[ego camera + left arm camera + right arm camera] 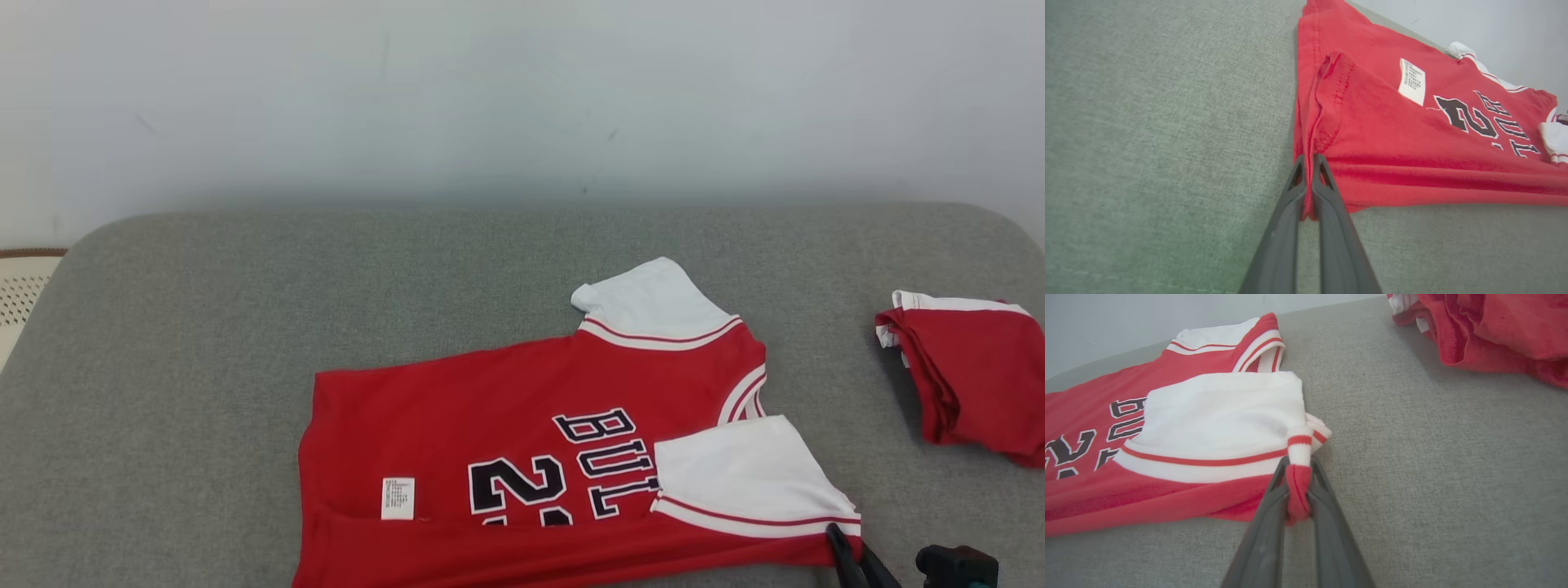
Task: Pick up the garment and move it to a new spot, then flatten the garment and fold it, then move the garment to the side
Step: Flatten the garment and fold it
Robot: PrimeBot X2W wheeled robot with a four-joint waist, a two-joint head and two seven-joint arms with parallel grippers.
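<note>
The red jersey (531,441) is seen spread on the grey cushion (204,367), at its near edge and right of the middle, with the collar towards the right. The pick-up and move to a new spot are judged done, and the flattening largely done. A fold seems to be under way: the near side is turned over so that the white label (397,498) shows, and one white sleeve (747,469) lies across the lettering. The rest of the folding and the move to the side are judged to remain. The left gripper (1309,159) is closed tightly on the bunched hem corner, and the right gripper (1299,465) is pinched on the red and white cuff. The overall layout is given by the head view, including a second folded garment (980,376) well apart on the right. The exact bite of each pinch is supplied by the wrist views.
</note>
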